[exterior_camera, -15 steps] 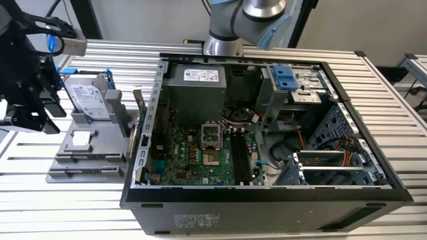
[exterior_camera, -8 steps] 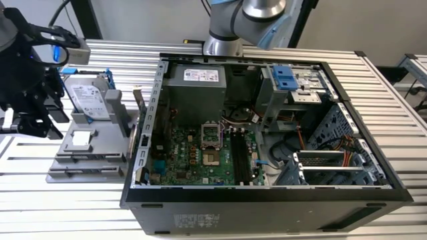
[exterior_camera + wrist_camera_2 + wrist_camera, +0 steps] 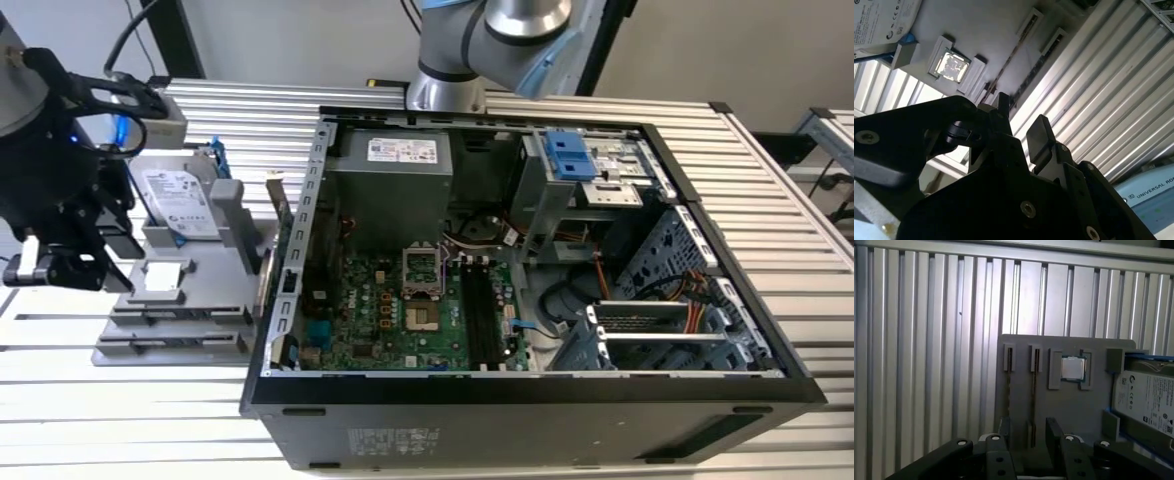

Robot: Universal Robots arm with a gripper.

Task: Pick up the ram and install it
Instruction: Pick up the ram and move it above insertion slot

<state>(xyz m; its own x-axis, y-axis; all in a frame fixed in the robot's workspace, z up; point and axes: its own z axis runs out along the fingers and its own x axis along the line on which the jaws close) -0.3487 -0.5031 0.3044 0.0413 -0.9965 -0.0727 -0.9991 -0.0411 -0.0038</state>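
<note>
A ribbed aluminium worktop carries an open computer case, its motherboard lying flat inside. Beside the case, a grey holder keeps a hard drive, a processor and the ram. The ram stands on edge in a narrow slot, its long axis parallel to the ribs. The gripper hovers above, fingers parted and empty.
</note>
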